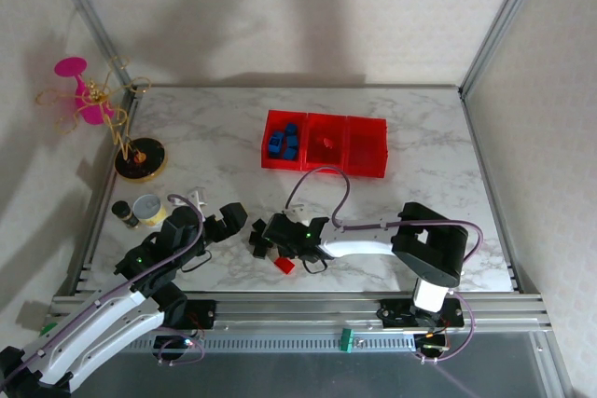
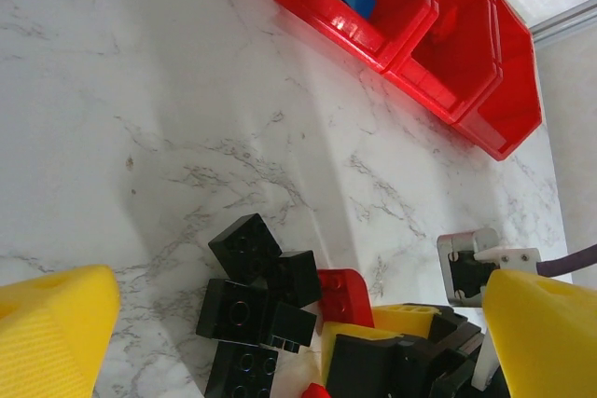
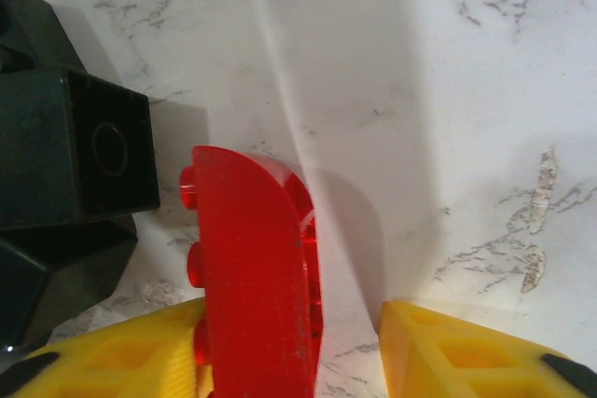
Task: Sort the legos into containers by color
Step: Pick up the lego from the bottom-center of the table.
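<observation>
Legos: black legos (image 2: 247,286) lie heaped near the arms. The right wrist view shows a red brick (image 3: 256,277) between the right gripper's (image 3: 345,361) spread fingers, touching one only. The top view shows blue legos (image 1: 283,142) in the bins' (image 1: 367,144) left compartment. The left gripper (image 2: 298,342) gapes empty.

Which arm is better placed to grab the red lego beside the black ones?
Right: the right claw straddles the red lego, one finger touching it. The left claw hovers open, short of the black legos.
</observation>
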Controlling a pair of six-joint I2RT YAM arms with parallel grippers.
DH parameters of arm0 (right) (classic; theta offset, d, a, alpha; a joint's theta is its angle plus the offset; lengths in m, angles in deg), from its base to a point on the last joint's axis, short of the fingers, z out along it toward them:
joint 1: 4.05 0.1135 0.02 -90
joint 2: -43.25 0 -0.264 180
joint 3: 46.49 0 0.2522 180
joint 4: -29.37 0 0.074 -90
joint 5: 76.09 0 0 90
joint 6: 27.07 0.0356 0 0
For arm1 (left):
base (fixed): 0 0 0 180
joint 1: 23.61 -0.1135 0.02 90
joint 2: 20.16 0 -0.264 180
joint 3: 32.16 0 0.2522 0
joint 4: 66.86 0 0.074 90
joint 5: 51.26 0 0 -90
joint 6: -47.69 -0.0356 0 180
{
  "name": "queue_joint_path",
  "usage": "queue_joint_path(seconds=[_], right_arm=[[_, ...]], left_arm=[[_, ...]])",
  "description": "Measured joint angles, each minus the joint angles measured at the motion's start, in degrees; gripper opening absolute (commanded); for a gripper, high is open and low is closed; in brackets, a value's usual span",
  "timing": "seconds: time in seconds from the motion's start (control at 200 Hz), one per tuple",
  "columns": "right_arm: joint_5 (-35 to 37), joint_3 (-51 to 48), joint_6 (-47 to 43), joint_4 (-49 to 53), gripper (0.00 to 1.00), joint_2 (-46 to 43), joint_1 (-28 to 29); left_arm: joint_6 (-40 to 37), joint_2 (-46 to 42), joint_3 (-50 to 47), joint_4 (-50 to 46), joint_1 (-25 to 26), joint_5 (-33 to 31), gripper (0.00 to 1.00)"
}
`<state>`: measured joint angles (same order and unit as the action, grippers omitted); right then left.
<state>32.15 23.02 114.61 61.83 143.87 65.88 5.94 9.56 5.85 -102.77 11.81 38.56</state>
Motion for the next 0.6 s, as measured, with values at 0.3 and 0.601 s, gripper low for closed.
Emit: queue_joint_path(seconds=[0.3,0.601], right_arm=[[1.29,0.7,-2.51,-0.04,0.24,0.59,-0.55],[2.21,0.72,-5.07,0.94,0.22,-4.07,-3.65]], left_arm=[[-0.02,1.25,0.0,0.5,0.0,0.0,1.0],[-0.09,2.73,0.07,1.6,0.0,0.02,1.0]])
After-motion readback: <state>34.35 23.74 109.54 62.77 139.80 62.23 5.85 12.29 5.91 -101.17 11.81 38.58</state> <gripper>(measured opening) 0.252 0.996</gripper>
